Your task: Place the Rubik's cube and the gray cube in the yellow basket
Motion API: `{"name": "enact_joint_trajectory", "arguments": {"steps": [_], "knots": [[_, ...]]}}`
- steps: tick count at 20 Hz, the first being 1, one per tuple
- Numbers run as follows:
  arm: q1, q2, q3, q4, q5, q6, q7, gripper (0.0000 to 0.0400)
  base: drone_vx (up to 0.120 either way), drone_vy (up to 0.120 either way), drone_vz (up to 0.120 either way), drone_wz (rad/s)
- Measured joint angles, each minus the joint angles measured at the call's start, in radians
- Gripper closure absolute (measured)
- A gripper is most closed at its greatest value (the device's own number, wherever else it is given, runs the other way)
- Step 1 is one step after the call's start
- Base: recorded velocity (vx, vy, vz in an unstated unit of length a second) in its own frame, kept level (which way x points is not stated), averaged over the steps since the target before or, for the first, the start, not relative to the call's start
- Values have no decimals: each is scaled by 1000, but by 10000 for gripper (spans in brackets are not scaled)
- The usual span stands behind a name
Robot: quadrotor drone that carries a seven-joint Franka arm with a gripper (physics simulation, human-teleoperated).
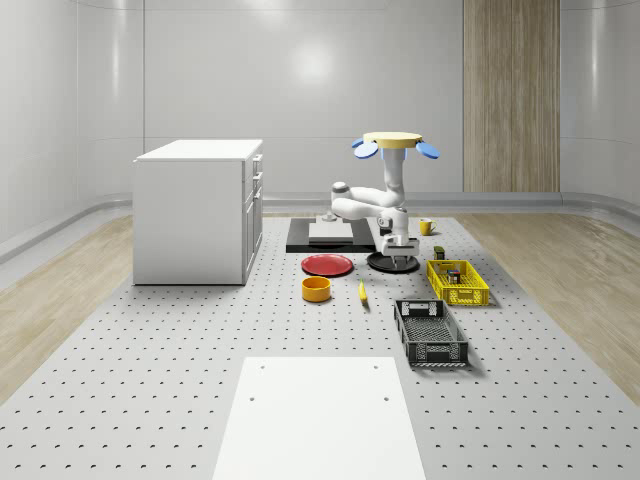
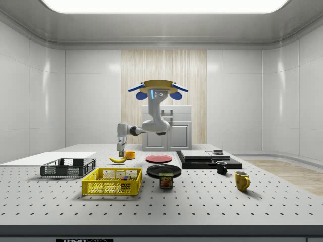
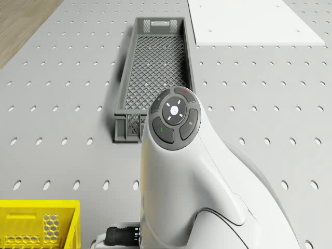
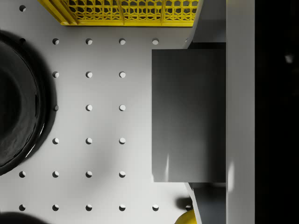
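1. The gray cube point(image 4: 188, 115) is pinched in the claw point(image 1: 401, 256), above the worktop point(image 1: 200, 350).
2. The yellow basket point(image 1: 457, 282), Rubik's cube point(image 2: 123, 177) inside, sits just beside the claw.
3. The drone point(image 1: 394, 143) hovers overhead.
4. Step: carrying. Next: shift over the basket, release.

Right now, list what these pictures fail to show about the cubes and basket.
- Side view: the yellow basket's mesh wall masks what lies inside.
- Wrist view: the end effector's body covers one side of the gray cube.
- Drone view: the arm and an edge cut off the yellow basket.
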Motion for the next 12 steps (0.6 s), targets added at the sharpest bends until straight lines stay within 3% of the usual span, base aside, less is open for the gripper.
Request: {"name": "enact_joint_trajectory", "arguments": {"steps": [12], "knots": [[-1,-5,1,0,2,5,1,150,0,120,0,0]]}}
